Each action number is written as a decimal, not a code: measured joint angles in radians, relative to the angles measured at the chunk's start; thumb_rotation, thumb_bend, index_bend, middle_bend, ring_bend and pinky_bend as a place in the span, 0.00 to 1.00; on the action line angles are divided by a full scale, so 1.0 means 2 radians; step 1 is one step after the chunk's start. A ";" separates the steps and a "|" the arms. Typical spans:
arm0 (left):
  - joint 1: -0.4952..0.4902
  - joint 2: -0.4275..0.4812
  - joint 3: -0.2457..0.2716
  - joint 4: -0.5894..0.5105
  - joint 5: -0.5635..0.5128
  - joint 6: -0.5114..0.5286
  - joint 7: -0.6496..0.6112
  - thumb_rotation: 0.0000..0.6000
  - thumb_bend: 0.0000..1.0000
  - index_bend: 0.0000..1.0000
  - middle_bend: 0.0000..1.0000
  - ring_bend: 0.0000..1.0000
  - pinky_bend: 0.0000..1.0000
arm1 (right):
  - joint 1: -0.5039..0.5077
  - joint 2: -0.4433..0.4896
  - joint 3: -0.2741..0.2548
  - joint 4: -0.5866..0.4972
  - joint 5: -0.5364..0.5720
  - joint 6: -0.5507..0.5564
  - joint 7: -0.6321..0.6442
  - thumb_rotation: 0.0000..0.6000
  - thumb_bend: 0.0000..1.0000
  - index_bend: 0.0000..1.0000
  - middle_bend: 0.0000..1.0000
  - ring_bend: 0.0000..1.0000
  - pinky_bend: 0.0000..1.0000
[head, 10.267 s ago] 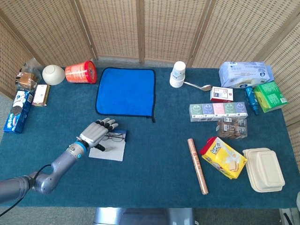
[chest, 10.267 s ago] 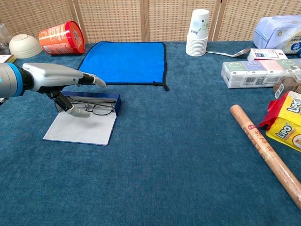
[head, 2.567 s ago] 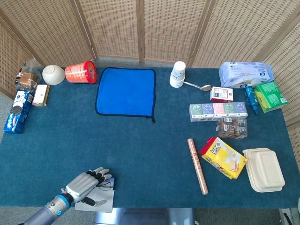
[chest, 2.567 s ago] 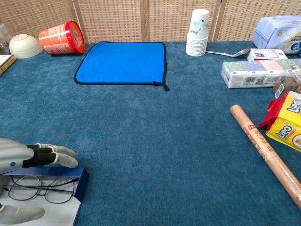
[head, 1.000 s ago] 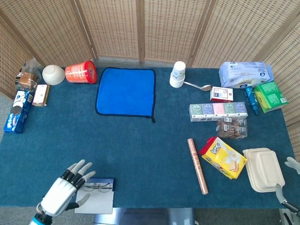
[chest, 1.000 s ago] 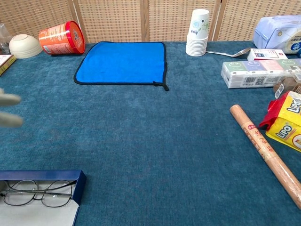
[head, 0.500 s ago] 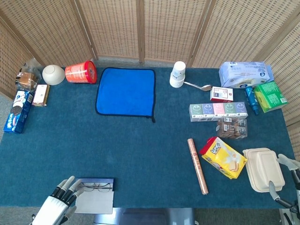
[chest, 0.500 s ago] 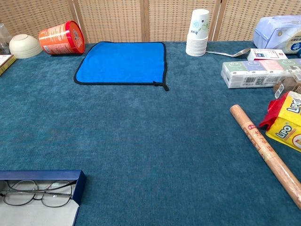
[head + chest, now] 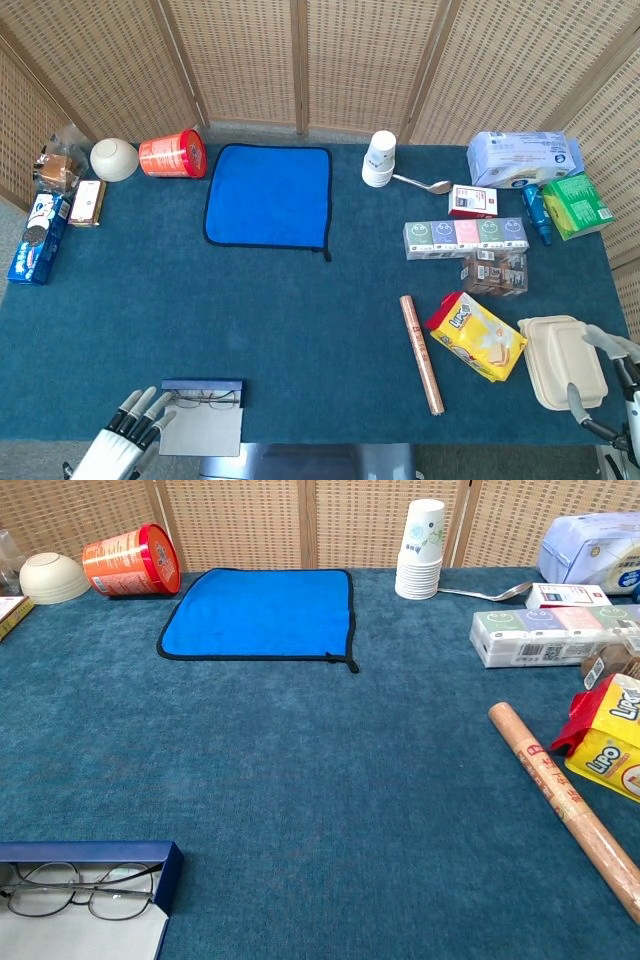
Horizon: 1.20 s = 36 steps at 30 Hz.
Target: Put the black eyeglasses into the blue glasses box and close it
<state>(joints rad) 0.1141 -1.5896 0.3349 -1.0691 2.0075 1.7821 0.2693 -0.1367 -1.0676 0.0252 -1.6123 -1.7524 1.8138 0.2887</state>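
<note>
Left to right. My left hand (image 9: 128, 438) sits at the near-left table edge, fingers spread, holding nothing. Only the head view shows it; it's out of the chest view.

Just right of it: the open blue glasses box with the pale grey lid flap (image 9: 203, 415), at the near edge of the dark teal table cloth (image 9: 320, 330). The thin black wire-frame eyeglasses (image 9: 208, 401) already lie inside, along the box's far blue wall. Long axis of both box and glasses runs left-right across the table. The lid flap lies flat on the near side, towards me.

Key relation: the box lies directly right of my left hand, almost touching the fingertips, with the lid on the near side. My judgement: glasses are in, closing is what's left, and the lid has to swing up and away from me over the far wall.

My right hand (image 9: 608, 385) is at the far right edge beside the cream clamshell food container (image 9: 561, 361), fingers apart, empty, well apart from the box. Left hand is clearly the nearer one for the close.

View differences: the chest view gives a close look at the eyeglasses (image 9: 78, 890) inside the box (image 9: 168, 868), temples seemingly folded, frame resting low. It shows neither hand. The head view shows both hands and the full lid outline, but the glasses are small there.
</note>
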 measured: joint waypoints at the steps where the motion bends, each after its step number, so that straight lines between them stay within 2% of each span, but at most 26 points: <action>1: 0.001 -0.003 -0.001 0.010 0.002 0.004 -0.001 1.00 0.28 0.21 0.11 0.00 0.12 | 0.001 0.001 0.000 -0.001 -0.001 0.000 0.000 0.69 0.43 0.15 0.29 0.23 0.24; 14: 0.021 -0.038 -0.003 0.128 0.024 0.035 -0.007 1.00 0.28 0.17 0.09 0.00 0.10 | 0.006 0.019 -0.008 -0.004 -0.018 0.009 0.010 0.70 0.43 0.15 0.29 0.23 0.24; 24: 0.037 -0.084 -0.003 0.239 0.025 0.064 -0.033 1.00 0.28 0.15 0.07 0.00 0.08 | -0.001 0.022 -0.014 0.004 -0.024 0.028 0.020 0.70 0.43 0.15 0.29 0.23 0.24; 30: 0.041 -0.106 0.002 0.282 0.030 0.071 -0.028 1.00 0.28 0.14 0.06 0.00 0.06 | -0.010 0.026 -0.018 0.009 -0.029 0.049 0.033 0.69 0.43 0.15 0.29 0.23 0.24; 36: 0.041 -0.116 0.008 0.291 0.031 0.065 -0.019 1.00 0.28 0.14 0.05 0.00 0.06 | -0.020 0.026 -0.021 0.021 -0.026 0.066 0.050 0.69 0.43 0.15 0.29 0.23 0.24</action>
<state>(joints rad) 0.1958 -1.8214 0.3518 -0.4872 2.0700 1.9116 0.2308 -0.1760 -1.0158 -0.0163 -1.5707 -1.8037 1.9458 0.3887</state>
